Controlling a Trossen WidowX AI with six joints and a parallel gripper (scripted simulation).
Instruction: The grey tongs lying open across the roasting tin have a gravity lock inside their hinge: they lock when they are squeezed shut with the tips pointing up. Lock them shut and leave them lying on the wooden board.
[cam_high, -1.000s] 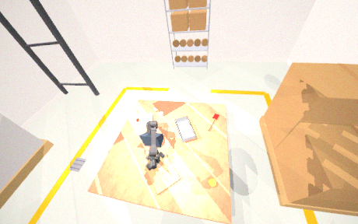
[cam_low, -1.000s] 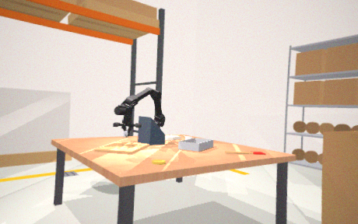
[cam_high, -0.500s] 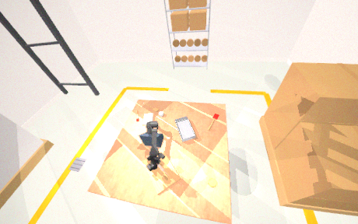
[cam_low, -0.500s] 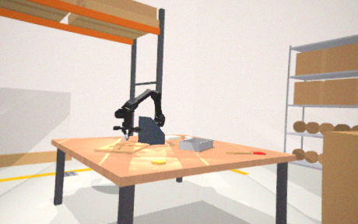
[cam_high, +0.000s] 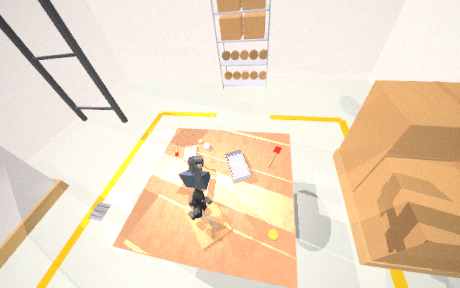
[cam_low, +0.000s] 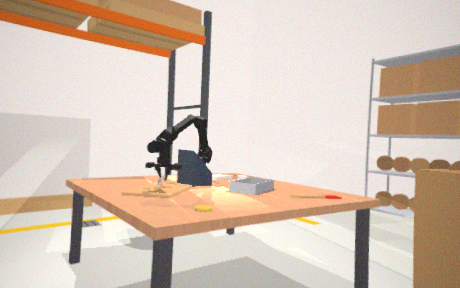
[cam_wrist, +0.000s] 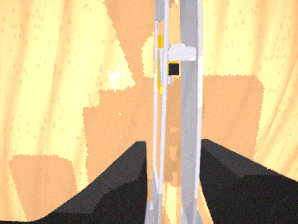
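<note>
The grey tongs (cam_high: 214, 221) (cam_low: 160, 189) (cam_wrist: 191, 110) are at the wooden board (cam_high: 206, 243) (cam_low: 131, 193). In the wrist view their two arms run nearly parallel and close together, with a small black square and yellow parts between them. Whether the hinge lock holds cannot be told. My gripper (cam_low: 163, 180) (cam_wrist: 171, 150) is low over the board, pointing down. Its fingers are partly open around the tongs, with a thin gap on the left side and little or none on the right. The roasting tin (cam_high: 246, 177) (cam_low: 242, 188) stands apart, without the tongs.
A yellow disc (cam_high: 273, 234) (cam_low: 203, 208) lies to the right of the board in the top view. A red-headed tool (cam_high: 277, 149) (cam_low: 333, 197) lies beyond the tin. A white block (cam_high: 190, 152) and small items are behind the dark blue arm base (cam_high: 188, 179) (cam_low: 192, 168).
</note>
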